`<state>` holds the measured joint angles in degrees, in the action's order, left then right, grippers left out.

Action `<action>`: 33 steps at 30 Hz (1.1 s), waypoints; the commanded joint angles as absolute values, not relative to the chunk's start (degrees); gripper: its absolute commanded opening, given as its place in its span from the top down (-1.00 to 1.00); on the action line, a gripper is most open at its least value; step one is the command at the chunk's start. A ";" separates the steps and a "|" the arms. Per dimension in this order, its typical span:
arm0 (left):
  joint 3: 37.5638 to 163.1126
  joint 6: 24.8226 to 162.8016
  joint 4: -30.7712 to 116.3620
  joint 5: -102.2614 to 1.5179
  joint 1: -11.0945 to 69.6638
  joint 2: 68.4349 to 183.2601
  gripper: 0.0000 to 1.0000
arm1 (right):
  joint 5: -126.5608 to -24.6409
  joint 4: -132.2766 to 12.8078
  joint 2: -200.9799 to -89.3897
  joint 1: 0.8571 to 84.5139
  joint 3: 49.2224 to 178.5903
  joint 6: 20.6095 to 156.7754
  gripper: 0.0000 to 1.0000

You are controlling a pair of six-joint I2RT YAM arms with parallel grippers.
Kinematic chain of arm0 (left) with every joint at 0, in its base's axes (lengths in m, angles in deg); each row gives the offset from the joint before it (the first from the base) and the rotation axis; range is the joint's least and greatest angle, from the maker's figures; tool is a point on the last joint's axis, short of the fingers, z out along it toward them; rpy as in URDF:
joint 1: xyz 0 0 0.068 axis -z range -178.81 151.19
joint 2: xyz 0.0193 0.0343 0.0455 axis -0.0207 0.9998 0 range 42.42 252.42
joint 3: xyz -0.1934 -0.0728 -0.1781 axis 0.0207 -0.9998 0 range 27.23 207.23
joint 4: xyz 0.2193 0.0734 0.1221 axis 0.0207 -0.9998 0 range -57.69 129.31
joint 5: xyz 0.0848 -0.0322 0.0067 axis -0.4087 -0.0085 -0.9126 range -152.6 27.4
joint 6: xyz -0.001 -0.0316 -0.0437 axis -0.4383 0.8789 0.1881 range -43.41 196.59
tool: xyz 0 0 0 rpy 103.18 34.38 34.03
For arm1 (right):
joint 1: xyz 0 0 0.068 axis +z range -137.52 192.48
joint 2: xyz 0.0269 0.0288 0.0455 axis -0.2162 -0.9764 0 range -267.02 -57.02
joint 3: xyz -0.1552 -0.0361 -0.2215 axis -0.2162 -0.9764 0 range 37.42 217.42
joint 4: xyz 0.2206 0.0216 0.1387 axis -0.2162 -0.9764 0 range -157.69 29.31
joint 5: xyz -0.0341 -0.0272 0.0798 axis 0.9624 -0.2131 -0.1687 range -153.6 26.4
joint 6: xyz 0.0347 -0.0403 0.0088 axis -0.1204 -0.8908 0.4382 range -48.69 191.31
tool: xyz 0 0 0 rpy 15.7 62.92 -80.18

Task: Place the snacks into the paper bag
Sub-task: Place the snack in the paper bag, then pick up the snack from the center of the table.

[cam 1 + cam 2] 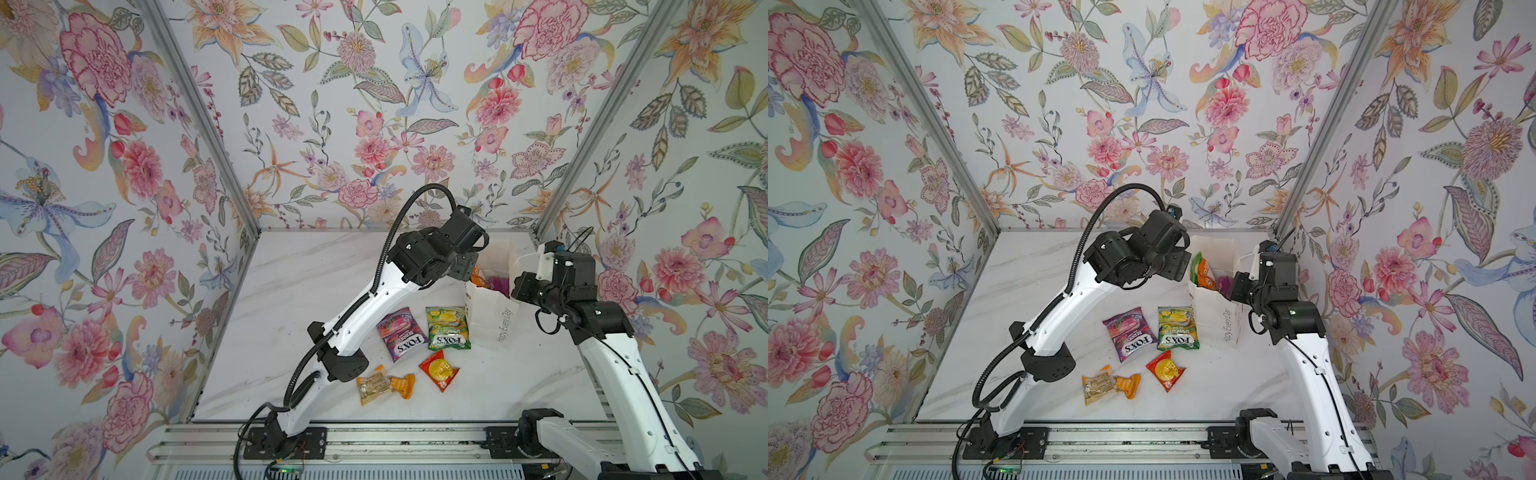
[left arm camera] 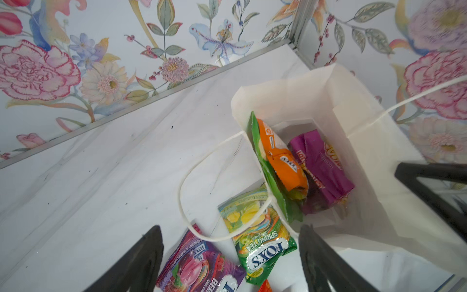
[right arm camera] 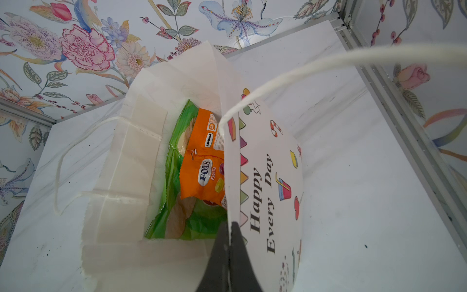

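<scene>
While right pincer [image 3: 230, 228] pinches paper bag [image 3: 267, 192], left pincer [image 2: 230, 227] gapes; five snacks [image 1: 448, 328] outside

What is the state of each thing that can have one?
Tall white paper bag: upright, mouth open.
Green chips bag: inside the bag.
Orange FOX'S candy bag: inside, against the chips bag.
Purple pack: inside the bag.
Purple FOX'S candy bag: on table.
Green FOX'S candy bag: on table.
Red-orange sachet: on table.
Orange-wrapped bars: on table.
Left fingers: open, empty.
Right fingers: shut on bag's wall.
</scene>
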<state>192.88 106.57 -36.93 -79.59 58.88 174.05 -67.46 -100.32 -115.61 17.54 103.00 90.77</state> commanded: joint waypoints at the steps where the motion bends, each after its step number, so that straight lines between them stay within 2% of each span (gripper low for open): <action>1: 185.09 104.20 -39.98 -83.67 59.62 167.82 -0.74 | -67.55 -100.10 -114.50 17.14 102.93 89.63 1.00; 6: 164.03 102.85 -34.49 -86.42 61.20 157.88 -0.88 | -67.46 -100.15 -114.76 17.05 103.13 89.33 1.00; 11: 129.93 101.78 -9.69 -76.23 61.08 141.00 -0.94 | -67.21 -100.06 -115.20 17.05 102.99 89.42 1.00; 18: 104.82 101.96 6.73 -72.22 60.88 130.14 -0.94 | -67.12 -100.06 -115.25 17.05 102.90 89.41 1.00; 24: 92.06 99.59 13.15 -69.37 60.92 127.72 -0.83 | -67.08 -100.06 -115.31 17.05 102.81 89.36 1.00; 27: 88.75 97.92 14.37 -67.83 61.18 129.16 -0.70 | -67.14 -100.06 -115.32 17.10 102.71 89.38 1.00; 33: 86.26 94.96 14.03 -71.98 61.90 134.99 -0.42 | -66.86 -100.06 -115.16 17.06 102.27 89.39 1.00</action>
<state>87.53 97.61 12.64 -70.31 60.93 131.82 -67.37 -100.34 -115.61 17.22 102.98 90.09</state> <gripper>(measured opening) 0.716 0.047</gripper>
